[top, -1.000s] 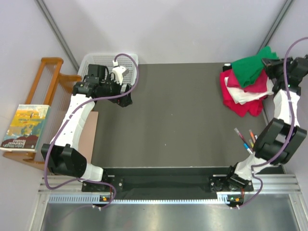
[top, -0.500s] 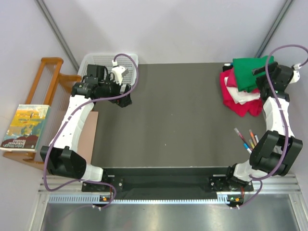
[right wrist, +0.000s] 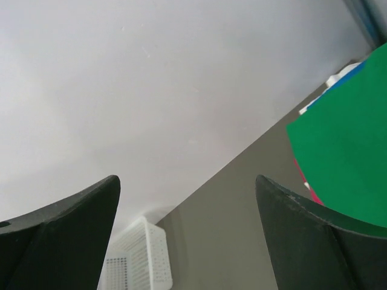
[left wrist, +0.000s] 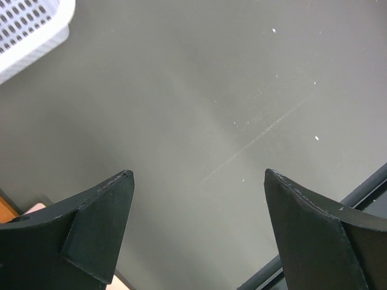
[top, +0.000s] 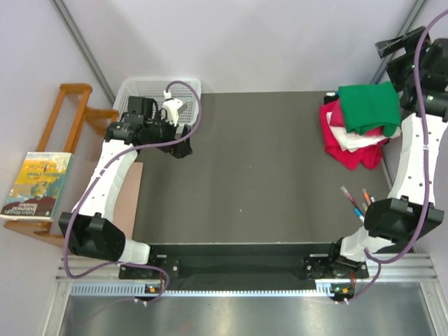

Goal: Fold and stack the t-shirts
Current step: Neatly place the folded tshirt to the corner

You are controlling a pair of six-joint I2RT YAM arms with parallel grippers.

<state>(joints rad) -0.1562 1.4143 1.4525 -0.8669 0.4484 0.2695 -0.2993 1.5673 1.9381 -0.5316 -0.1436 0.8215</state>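
Observation:
The t-shirts lie in a stack at the back right of the table. A folded green shirt is on top, over a white one and magenta-pink and red ones. My right gripper is raised above and behind the stack, open and empty. In the right wrist view the gripper frames the wall and table, with the green shirt off to the right. My left gripper hovers at the back left, open; in its wrist view the gripper has only bare table between its fingers.
A white mesh basket stands at the back left corner, also seen as the basket and the basket. Several pens lie near the right arm. A wooden rack with a book stands left of the table.
My right gripper opened, let go of the green shirt on top of the stack, and rose up and back. The left arm has not moved.

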